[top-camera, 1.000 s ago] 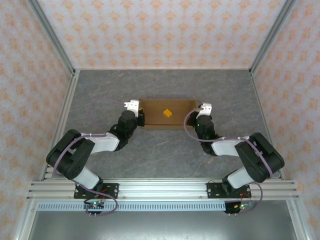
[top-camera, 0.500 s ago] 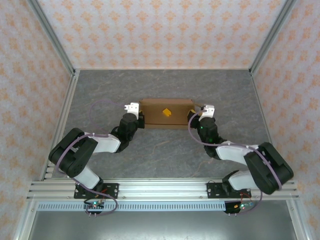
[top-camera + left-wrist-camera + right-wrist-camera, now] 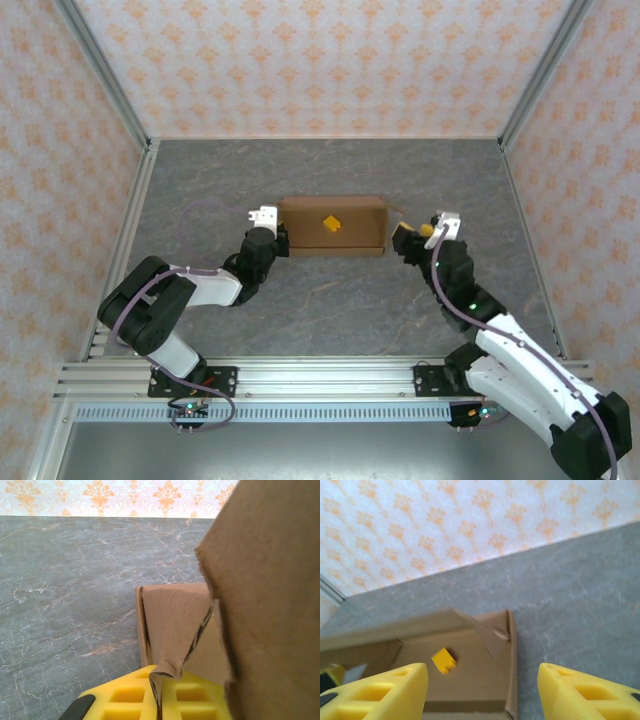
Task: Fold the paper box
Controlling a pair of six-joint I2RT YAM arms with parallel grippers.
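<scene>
Mid-table, between the two grippers: the paper box (image 3: pixel 332 228). Roughly half done, by judgement: standing already as an open tray with raised walls, small yellow block (image 3: pixel 331 224) inside. Left to do, seemingly: tucking the loose, bent end flaps and closing any lid. Lying long axis left to right, parallel to the table's near edge, open side up. Left gripper (image 3: pixel 159 682) clenched on the left end flap. Right gripper (image 3: pixel 481 672) released, spread wide, just beside the right end, not touching.

Left wrist view's right edge cuts off the paper box (image 3: pixel 270 580).
</scene>
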